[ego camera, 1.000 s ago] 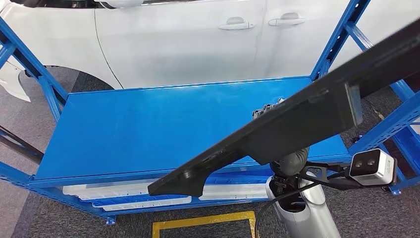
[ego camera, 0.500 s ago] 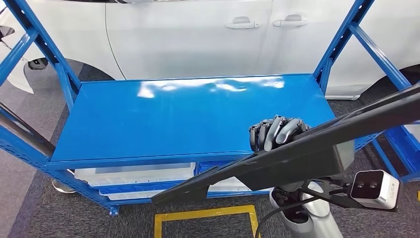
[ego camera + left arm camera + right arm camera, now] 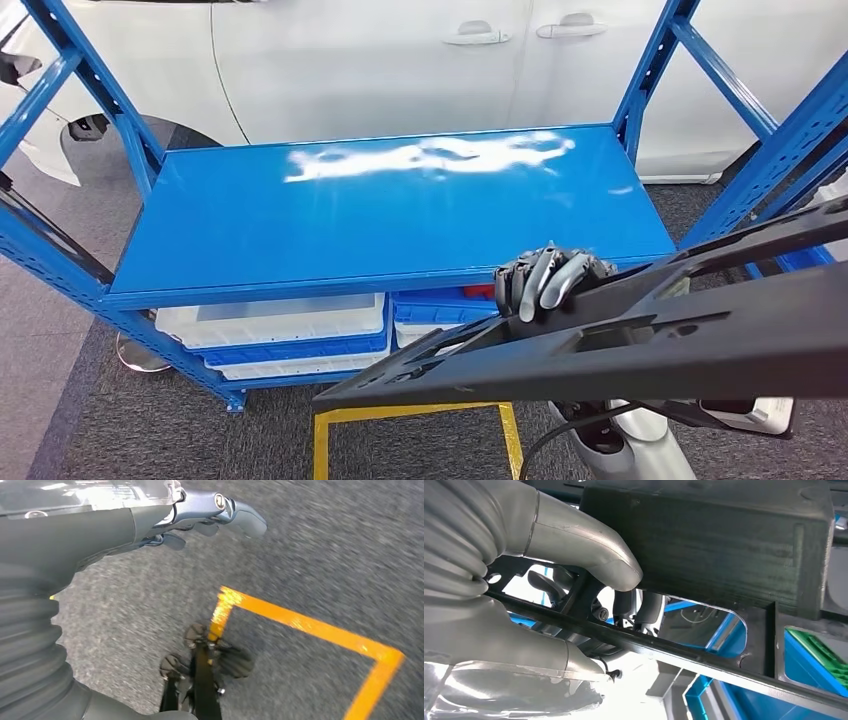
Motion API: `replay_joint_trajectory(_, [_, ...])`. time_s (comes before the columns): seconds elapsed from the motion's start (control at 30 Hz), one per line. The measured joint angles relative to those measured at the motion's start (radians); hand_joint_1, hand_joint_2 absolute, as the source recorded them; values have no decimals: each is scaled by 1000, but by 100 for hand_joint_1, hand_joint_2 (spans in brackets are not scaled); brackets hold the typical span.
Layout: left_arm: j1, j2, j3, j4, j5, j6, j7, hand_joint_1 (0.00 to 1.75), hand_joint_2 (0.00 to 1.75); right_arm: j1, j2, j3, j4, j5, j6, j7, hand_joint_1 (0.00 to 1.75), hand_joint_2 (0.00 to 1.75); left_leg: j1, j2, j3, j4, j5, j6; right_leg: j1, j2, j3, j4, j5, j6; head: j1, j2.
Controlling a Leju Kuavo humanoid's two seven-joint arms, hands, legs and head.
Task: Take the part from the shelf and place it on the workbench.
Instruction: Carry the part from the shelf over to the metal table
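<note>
Right hand [image 3: 545,280] is gripping the long black part [image 3: 640,340] mid-span for balance, just in front of the blue shelf [image 3: 390,215]; left hand [image 3: 210,515] is hanging loose, holding nothing.

- No text, label, brand, number or sign can be read in any view.
</note>
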Motion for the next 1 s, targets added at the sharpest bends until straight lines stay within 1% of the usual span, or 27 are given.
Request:
replay_joint_trajectory(0.03, [0, 1, 0, 1, 0, 5, 6, 0, 175, 3, 0, 0, 1, -3, 7, 1, 175, 175, 0, 0, -10, 60, -27, -3, 0, -1, -16, 2, 11, 1, 0, 0])
replay_joint_trajectory(0.07, [1, 2, 1, 1, 1, 10, 11, 0, 175, 5, 0, -1, 3, -8, 16, 2, 175, 175, 1, 0, -8, 97, -30, -5, 0, -1, -32, 4, 22, 2, -1, 0])
replay_joint_trajectory(0.1, [1, 3, 2, 2, 2, 15, 15, 0, 175, 7, 0, -3, 5, -14, 26, 2, 175, 175, 1, 0, 10, 100, -12, -7, 0, -2, -49, 8, 32, 4, -1, 0])
replay_joint_trajectory(0.13, [1, 4, 3, 2, 3, 18, 17, 0, 175, 8, 0, -6, 8, -19, 38, 0, 175, 175, 2, 0, 46, 67, 18, -8, -1, -2, -65, 14, 41, 7, -1, 0])
replay_joint_trajectory(0.17, [1, 5, 5, 2, 4, 19, 18, 0, 175, 6, -1, -11, 10, -23, 50, -3, 175, 175, 3, 0, 95, 9, 41, -8, -1, -2, -80, 21, 48, 11, -1, 0])
replay_joint_trajectory(0.2, [0, 7, 6, 2, 4, 19, 19, 0, 175, 4, -1, -16, 12, -26, 62, -7, 175, 175, 2, 0, 149, -68, 42, -6, -1, -2, -93, 29, 55, 16, -1, 0])
replay_joint_trajectory(0.23, [-1, 8, 6, 2, 5, 18, 21, 0, 175, 0, -1, -22, 13, -29, 74, -10, 175, 175, 1, -1, 187, -127, 35, -2, 0, -2, -101, 34, 61, 22, -1, 0])
replay_joint_trajectory(0.27, [-1, 9, 7, 2, 5, 18, 23, 0, 175, -6, -1, -28, 13, -33, 85, -12, 175, 175, -1, -3, 210, -166, 23, 4, 1, -3, -105, 38, 68, 28, -2, 0])
replay_joint_trajectory(0.3, [-1, 10, 8, 2, 6, 17, 25, 0, 175, -11, -1, -33, 14, -38, 96, -13, 175, 175, -4, -4, 217, -186, 14, 11, 2, -3, -107, 39, 76, 35, -3, 0])
replay_joint_trajectory(0.37, [0, 10, 9, 2, 6, 16, 28, 0, 175, -19, -1, -41, 15, -47, 109, -13, 175, 175, -3, -3, 203, -186, 30, 27, 0, -2, -112, 40, 81, 46, -5, 0])
replay_joint_trajectory(0.4, [-1, 10, 10, 3, 6, 15, 28, 0, 175, -21, -1, -45, 16, -49, 113, -13, 175, 175, -2, -1, 194, -187, 41, 35, -1, 0, -121, 54, 62, 51, -4, 0])
replay_joint_trajectory(0.43, [-1, 10, 10, 3, 6, 14, 28, 0, 175, -23, -1, -48, 18, -51, 114, -13, 175, 175, 0, 1, 181, -189, 54, 41, -3, 1, -136, 89, 23, 56, -3, 0])
replay_joint_trajectory(0.47, [-2, 10, 11, 3, 6, 14, 27, 0, 175, -25, -1, -51, 20, -52, 116, -13, 175, 175, 0, 2, 166, -189, 67, 46, -5, 2, -155, 144, -29, 60, -2, 0])
replay_joint_trajectory(0.5, [-2, 10, 11, 3, 6, 13, 25, 0, 175, -27, -1, -52, 22, -54, 118, -13, 175, 175, -1, 3, 150, -188, 79, 48, -5, 2, -175, 214, -80, 63, -1, 0])
replay_joint_trajectory(0.53, [-2, 10, 11, 3, 5, 13, 24, 0, 175, -28, 0, -53, 25, -57, 122, -14, 175, 175, -2, 3, 134, -187, 91, 49, -6, 2, -190, 282, -113, 65, -1, 0])
replay_joint_trajectory(0.57, [-1, 10, 11, 3, 4, 12, 23, 0, 175, -29, 0, -53, 28, -61, 125, -14, 175, 175, -3, 3, 118, -187, 102, 48, -6, 3, -194, 329, -119, 65, -2, 0])
replay_joint_trajectory(0.6, [-1, 10, 11, 3, 3, 12, 23, 0, 175, -29, 0, -53, 32, -67, 128, -15, 175, 175, -4, 3, 103, -186, 112, 47, -6, 3, -182, 344, -102, 64, -2, 0])
replay_joint_trajectory(0.63, [-1, 10, 11, 3, 3, 11, 22, 0, 175, -29, 0, -54, 35, -73, 131, -16, 175, 175, -6, 3, 89, -186, 122, 46, -5, 3, -150, 319, -72, 59, -2, 0])
replay_joint_trajectory(0.67, [-1, 10, 11, 3, 2, 10, 22, 0, 175, -29, 0, -54, 37, -79, 135, -18, 175, 175, -7, 2, 78, -186, 131, 44, -3, 3, -101, 260, -47, 52, -2, 0])
replay_joint_trajectory(0.7, [-1, 9, 11, 3, 1, 10, 23, 0, 175, -30, 1, -54, 39, -84, 140, -19, 175, 175, -8, 2, 70, -185, 140, 42, 1, 3, -39, 179, -42, 41, -2, 0])
replay_joint_trajectory(0.73, [-1, 8, 11, 3, 0, 9, 24, 0, 175, -33, 2, -54, 39, -87, 144, -21, 175, 175, -9, 2, 66, -185, 149, 38, 6, 2, 15, 102, -49, 32, -2, 0])
replay_joint_trajectory(0.77, [0, 7, 11, 3, -2, 9, 26, 0, 175, -35, 3, -54, 40, -88, 147, -22, 175, 175, -8, 2, 65, -185, 157, 34, 10, 1, 52, 46, -60, 25, -2, 0])
replay_joint_trajectory(0.8, [0, 6, 11, 3, -4, 9, 28, 0, 175, -37, 4, -55, 40, -89, 149, -23, 175, 175, -7, 2, 64, -187, 165, 28, 14, 1, 69, 14, -69, 20, -1, 0])
replay_joint_trajectory(0.87, [0, 7, 11, 4, -5, 8, 30, 0, 175, -40, 4, -56, 42, -90, 150, -25, 175, 175, -4, 2, 63, -190, 176, 16, 14, -2, 64, 0, -52, 12, 3, 0])
replay_joint_trajectory(0.9, [0, 7, 11, 4, -6, 8, 31, 0, 175, -42, 4, -56, 43, -90, 151, -26, 175, 175, -3, 1, 56, -180, 162, 11, 12, -3, 58, -5, -42, 5, 3, 0])
replay_joint_trajectory(0.93, [1, 7, 11, 4, -6, 8, 31, 0, 175, -43, 4, -56, 44, -90, 151, -27, 175, 175, -2, 1, 45, -151, 131, 7, 9, -5, 50, -10, -30, -2, 1, 0])
replay_joint_trajectory(1.0, [1, 7, 10, 4, -8, 5, 31, 0, 175, -43, 5, -56, 46, -90, 154, -29, 175, 175, 0, 1, 8, -35, 32, 1, 9, -7, 24, -11, -7, -10, -3, 0])
